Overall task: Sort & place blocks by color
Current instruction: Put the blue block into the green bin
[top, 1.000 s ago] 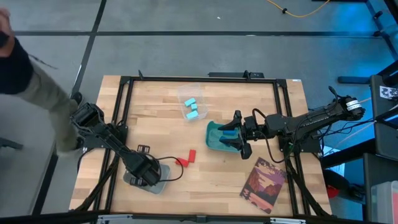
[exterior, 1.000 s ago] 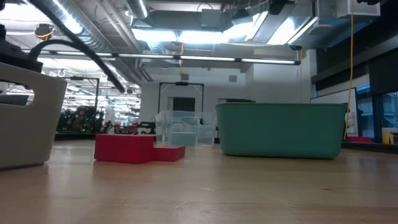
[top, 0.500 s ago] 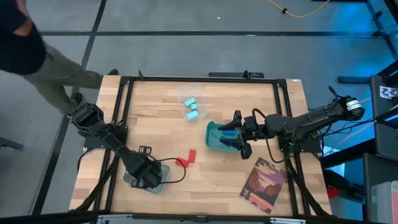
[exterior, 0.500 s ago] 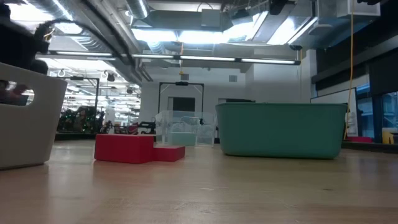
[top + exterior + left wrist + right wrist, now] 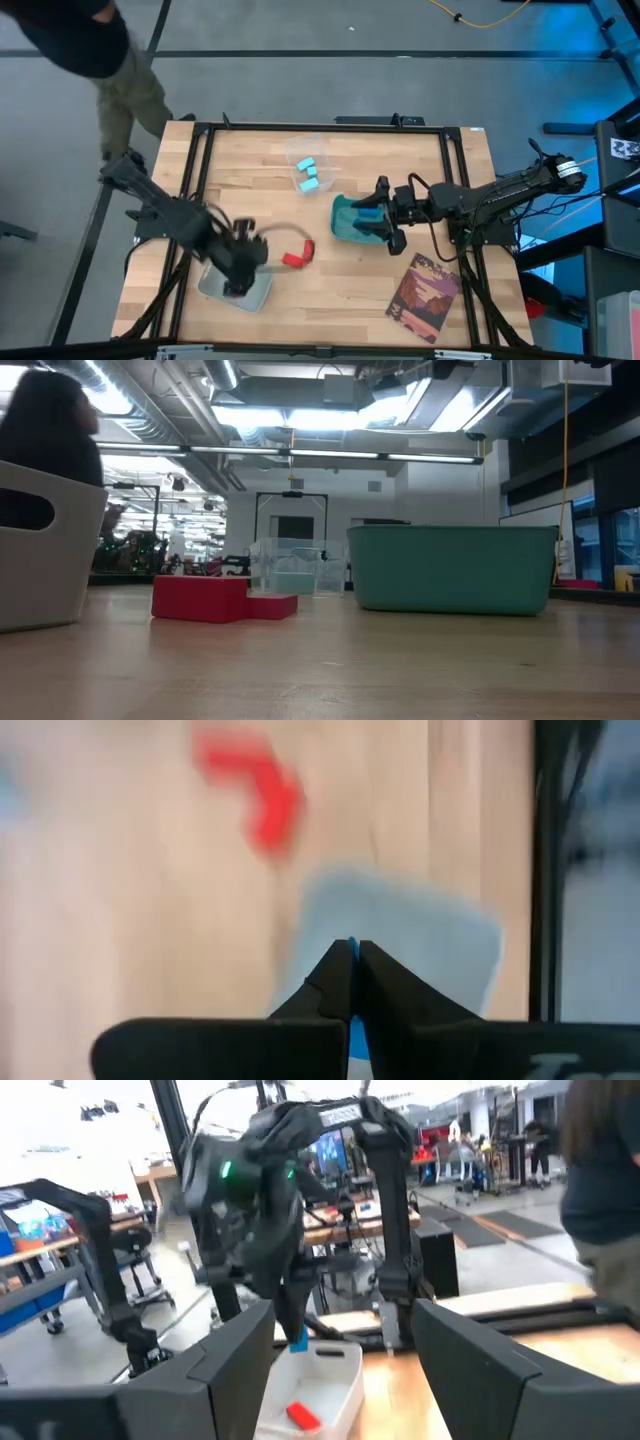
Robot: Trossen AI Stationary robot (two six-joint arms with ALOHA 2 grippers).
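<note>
My left gripper [image 5: 241,283] hangs above the grey tray [image 5: 256,298] at the near left, shut on a small blue block [image 5: 298,1343]. A red block [image 5: 303,1415] lies in that tray. Two more red blocks [image 5: 298,253] lie touching on the table just right of the tray. Light cyan blocks [image 5: 307,172] sit in a clear container at the far middle. My right gripper [image 5: 383,226] stays level over the teal bin [image 5: 345,218], open, with nothing between its fingers. My left gripper pinches the blue block [image 5: 351,946] between its two fingertips, coming from above and pointing steeply down. The block's lower end [image 5: 298,1346] sticks out below the fingertips. It is lifted clear, above the grey tray.
A picture book [image 5: 425,298] lies at the near right. A person [image 5: 90,40] walks past the table's far left corner. Bare wood lies between the tray, the bin and the near edge.
My left gripper has risen from down in the grey tray to well above it, drifting a little toward the table's right and tipping. The blue block has come up with it. The person has walked along the far left side.
</note>
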